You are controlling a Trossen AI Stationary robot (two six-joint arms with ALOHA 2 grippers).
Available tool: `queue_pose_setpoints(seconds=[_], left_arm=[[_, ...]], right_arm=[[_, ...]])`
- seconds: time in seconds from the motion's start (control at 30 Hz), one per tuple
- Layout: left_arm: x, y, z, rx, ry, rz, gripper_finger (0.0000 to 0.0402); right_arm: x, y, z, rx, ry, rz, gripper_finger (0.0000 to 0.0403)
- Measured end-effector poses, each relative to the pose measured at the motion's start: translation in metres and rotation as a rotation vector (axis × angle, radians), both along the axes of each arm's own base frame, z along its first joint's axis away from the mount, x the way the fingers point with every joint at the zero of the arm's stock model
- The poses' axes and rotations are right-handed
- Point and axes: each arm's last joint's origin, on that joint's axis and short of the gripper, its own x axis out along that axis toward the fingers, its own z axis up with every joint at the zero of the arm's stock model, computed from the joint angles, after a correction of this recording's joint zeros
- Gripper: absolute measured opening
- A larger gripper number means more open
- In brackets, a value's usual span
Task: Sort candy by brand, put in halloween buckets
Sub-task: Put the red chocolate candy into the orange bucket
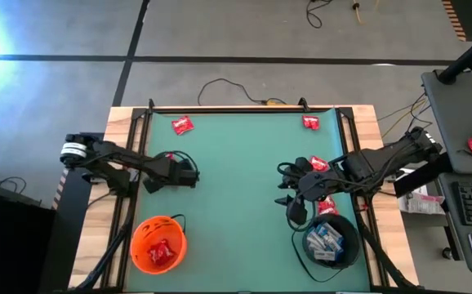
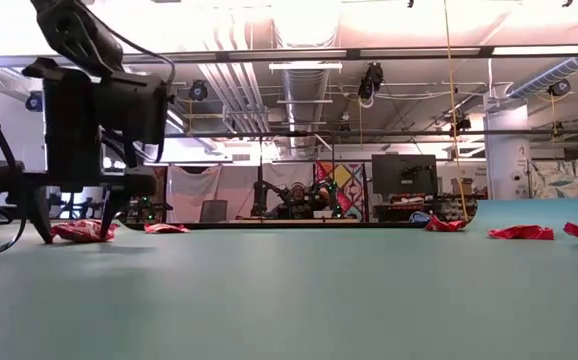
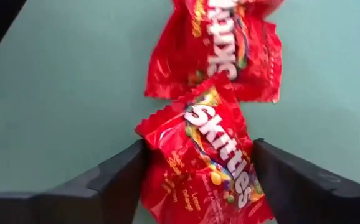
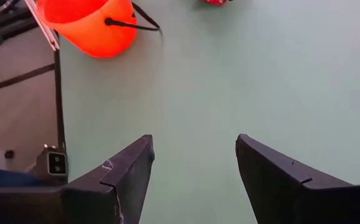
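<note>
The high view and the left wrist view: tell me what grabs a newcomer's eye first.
From above, the bright orange plastic bucket at the mat's near left, red wrappers inside, stands opposite the black plastic bucket at near right, filled with blue-and-white wrappers. In the left wrist view, the left gripper brackets a shiny red Skittles packet on the green mat, a second red packet just beyond. The right gripper hangs open, empty.

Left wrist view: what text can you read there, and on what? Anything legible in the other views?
"Skittles": on the red candy wrapper between the left gripper fingers.
"Skittles", top cut off by the picture edge: on the second red wrapper beyond it.
Small print on the near wrapper: too blurred.
Other views: nothing legible.
</note>
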Motion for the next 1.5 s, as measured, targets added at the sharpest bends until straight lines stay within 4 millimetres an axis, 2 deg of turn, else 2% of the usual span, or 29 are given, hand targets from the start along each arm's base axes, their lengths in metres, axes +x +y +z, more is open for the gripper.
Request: queue_pose_setpoints(seconds=[0.1,0.23,0.4,0.47,0.53,0.7,0.83,0.97,1.1,1.2,1.33,1.5], left_arm=[[0.009,0.0,0.002,-0.012,0.051,-0.05,0.0215],[0.012,0.0,0.001,-0.054,0.144,-0.138,0.0123],[0.019,-0.006,0.015,-0.112,0.122,-0.272,0.0023],[0.027,-0.01,0.032,-0.109,0.071,-0.381,0.0012],[0.034,-0.016,0.054,-0.101,0.029,-0.527,0.0021],[0.044,-0.05,0.129,-0.156,-0.115,-0.875,0.0037],[0.033,-0.09,0.178,-0.425,-0.189,-1.082,0.0033],[0.011,-0.136,0.205,-0.535,-0.214,-1.15,0.0025],[-0.014,-0.171,0.199,-0.588,-0.173,-1.108,0.0021],[-0.025,-0.186,0.181,-0.594,-0.108,-1.071,0.0025],[-0.023,-0.195,0.157,-0.601,-0.076,-1.045,0.005],[-0.02,-0.197,0.141,-0.679,-0.035,-1.011,0.0112]], right_arm=[[-0.002,0.0,-0.002,0.006,0.032,0.03,0.0219],[-0.007,0.001,-0.002,0.055,0.088,0.193,0.0219],[-0.017,-0.002,0.009,0.063,0.127,0.22,0.0219],[-0.02,-0.003,0.011,0.057,0.14,0.221,0.0219],[-0.023,-0.004,0.011,0.055,0.149,0.222,0.0219],[-0.03,-0.007,0.007,0.033,0.23,0.223,0.0219],[-0.036,-0.008,0.004,0.014,0.296,0.254,0.0219],[-0.041,-0.008,0.007,0.042,0.291,0.312,0.0219],[-0.048,-0.011,0.012,0.048,0.268,0.319,0.0219],[-0.053,-0.011,0.016,0.061,0.253,0.33,0.0219],[-0.064,0.001,0.021,0.143,0.259,0.376,0.0219],[-0.078,0.017,0.024,0.195,0.272,0.395,0.0219]])
